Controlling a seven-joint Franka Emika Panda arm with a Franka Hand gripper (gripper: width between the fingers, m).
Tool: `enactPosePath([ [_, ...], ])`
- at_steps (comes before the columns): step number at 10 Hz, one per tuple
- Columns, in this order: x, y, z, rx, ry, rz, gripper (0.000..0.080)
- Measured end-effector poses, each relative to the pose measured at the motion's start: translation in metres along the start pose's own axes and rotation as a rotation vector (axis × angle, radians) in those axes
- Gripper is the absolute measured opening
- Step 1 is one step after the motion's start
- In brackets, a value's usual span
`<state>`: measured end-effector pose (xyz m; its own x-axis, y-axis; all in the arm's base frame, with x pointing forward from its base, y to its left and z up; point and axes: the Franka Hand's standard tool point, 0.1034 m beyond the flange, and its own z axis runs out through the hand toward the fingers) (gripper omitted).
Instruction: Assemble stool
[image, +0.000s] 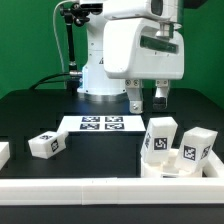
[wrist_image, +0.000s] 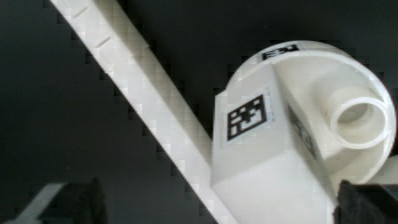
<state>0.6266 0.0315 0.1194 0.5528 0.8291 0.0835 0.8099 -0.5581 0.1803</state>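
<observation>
The gripper (image: 147, 104) is seen hanging above the black table (image: 30, 110), in front of the marker board (image: 100, 124). Its two fingers are spread apart and nothing is held between them. One tagged leg (image: 45, 143) is laid on its side toward the exterior view's left, well apart from the gripper. A second leg (image: 160, 137) and a third leg (image: 197, 148) are stood close together toward the exterior view's right. All three are kept behind the long white border rail (image: 100, 188) at the front. In the wrist view, a rounded stool part (wrist_image: 285, 150) with a square tag and a round opening is shown just beside a rail. It is the seat.
</observation>
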Motion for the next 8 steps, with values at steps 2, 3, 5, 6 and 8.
enactPosePath([
  [2,0.0,0.0,0.0004,-0.001,-0.003,-0.041,0.0649],
  [3,0.0035,-0.0011,0.0021,-0.008,-0.016,-0.209,0.0649],
  [5,0.0082,-0.0051,0.0066,-0.006,-0.032,-0.419,0.0649],
  [6,0.0068,-0.0041,0.0069,-0.007,-0.037,-0.48,0.0649],
  [8,0.0031,-0.0014,0.0072,-0.011,-0.052,-0.598,0.0649],
])
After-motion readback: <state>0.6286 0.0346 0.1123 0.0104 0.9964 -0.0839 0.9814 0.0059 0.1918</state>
